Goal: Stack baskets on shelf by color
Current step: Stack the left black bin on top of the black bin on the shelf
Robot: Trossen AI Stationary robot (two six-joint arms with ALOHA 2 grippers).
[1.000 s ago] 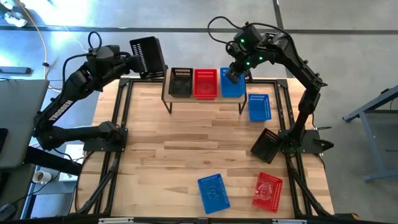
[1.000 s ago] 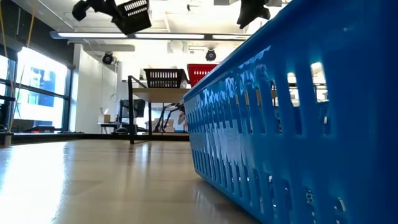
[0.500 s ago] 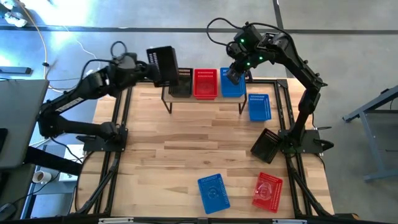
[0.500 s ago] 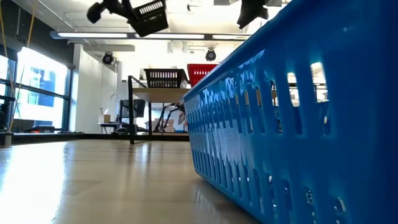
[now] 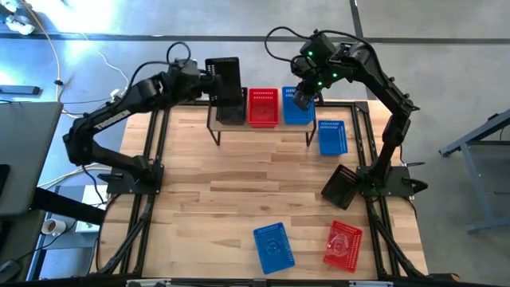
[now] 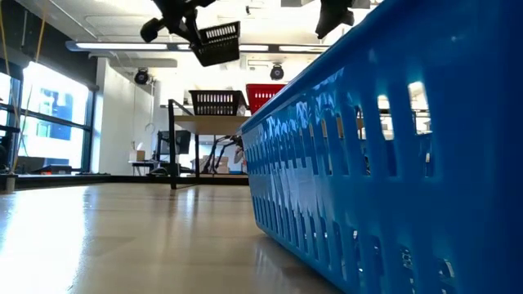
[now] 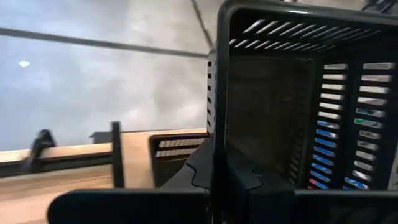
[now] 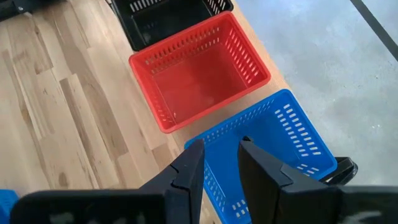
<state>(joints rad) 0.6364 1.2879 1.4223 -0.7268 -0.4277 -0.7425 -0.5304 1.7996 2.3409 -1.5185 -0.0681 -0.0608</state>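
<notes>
A black basket is gripped by the closed left claw, held in the air directly above the black basket on the shelf. The right claw, half-open and empty, hovers over the blue basket on the shelf.

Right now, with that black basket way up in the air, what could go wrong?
1. The left pincer grips the carried black basket only by one wall, tilted, so it might slip or land crooked on the black basket on the shelf.
2. The red basket sits right beside it and could get bumped.
3. The right pincer hovers open over the blue basket, so the two arms are working close together.
</notes>
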